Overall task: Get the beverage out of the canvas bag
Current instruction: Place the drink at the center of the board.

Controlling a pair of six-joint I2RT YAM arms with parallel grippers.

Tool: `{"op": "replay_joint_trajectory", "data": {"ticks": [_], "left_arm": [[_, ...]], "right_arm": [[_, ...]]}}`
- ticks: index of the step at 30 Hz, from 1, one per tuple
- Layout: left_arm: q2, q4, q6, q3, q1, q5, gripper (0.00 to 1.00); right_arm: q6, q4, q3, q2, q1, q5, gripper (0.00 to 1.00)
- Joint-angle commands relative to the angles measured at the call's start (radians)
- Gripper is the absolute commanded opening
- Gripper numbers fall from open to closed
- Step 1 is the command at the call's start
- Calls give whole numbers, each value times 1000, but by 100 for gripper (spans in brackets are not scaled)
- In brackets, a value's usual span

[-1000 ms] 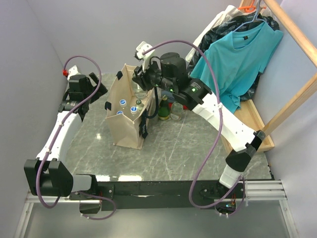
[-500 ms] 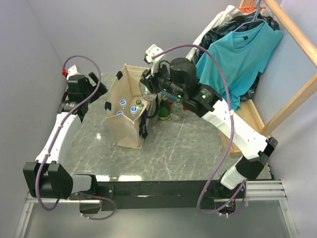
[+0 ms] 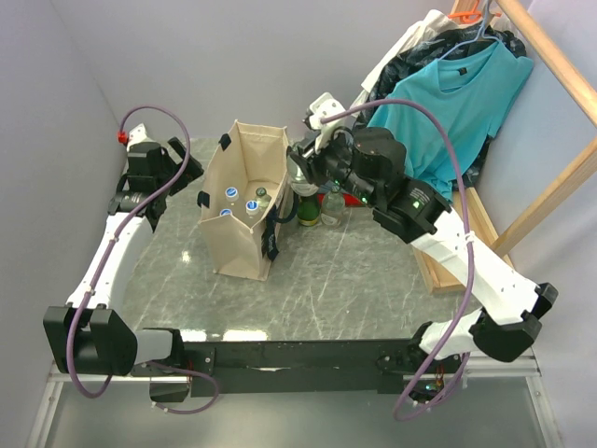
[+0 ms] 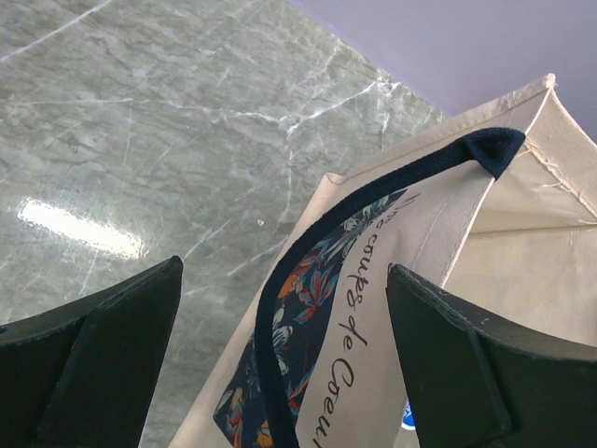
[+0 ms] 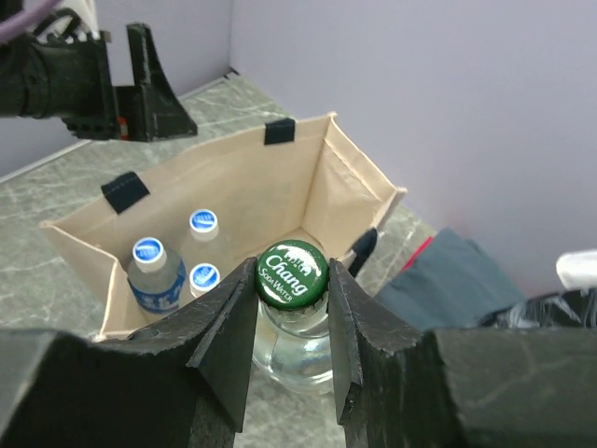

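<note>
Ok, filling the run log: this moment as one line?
right pincer: shut on green-capped bottle | bottle: outside bag, beside it | left pincer: open by bag strap | in bag: three blue-capped bottles

The near half of the table [image 3: 326, 289] is open for passage. Toward the far left, the canvas bag [image 3: 238, 233] gapes upward, with capped bottles [image 3: 252, 205] in its near end. On its right, standing bottles [image 3: 309, 207] and the right pincer [image 5: 289, 289], clamped on a green-capped bottle [image 5: 294, 359], crowd the space. The left pincer [image 4: 282, 271] stands off its left side. Hanging clothes [image 3: 448, 112] block the far right corner.

A lab test booth: plain walls [image 3: 187, 56], marble-look tabletop [image 3: 326, 280], wooden rack [image 3: 560, 184] with shirts [image 3: 448, 103].
</note>
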Motion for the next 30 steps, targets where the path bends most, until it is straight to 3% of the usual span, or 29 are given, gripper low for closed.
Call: {"op": "replay_joint_trajectory", "data": {"ticks": [1, 30], "left_arm": [[-40, 34, -7, -10, 1, 20, 96], [-57, 36, -9, -34, 1, 23, 96]], "right_arm": [[12, 223, -17, -101, 7, 65, 0], [195, 453, -412, -226, -24, 121, 0]]}}
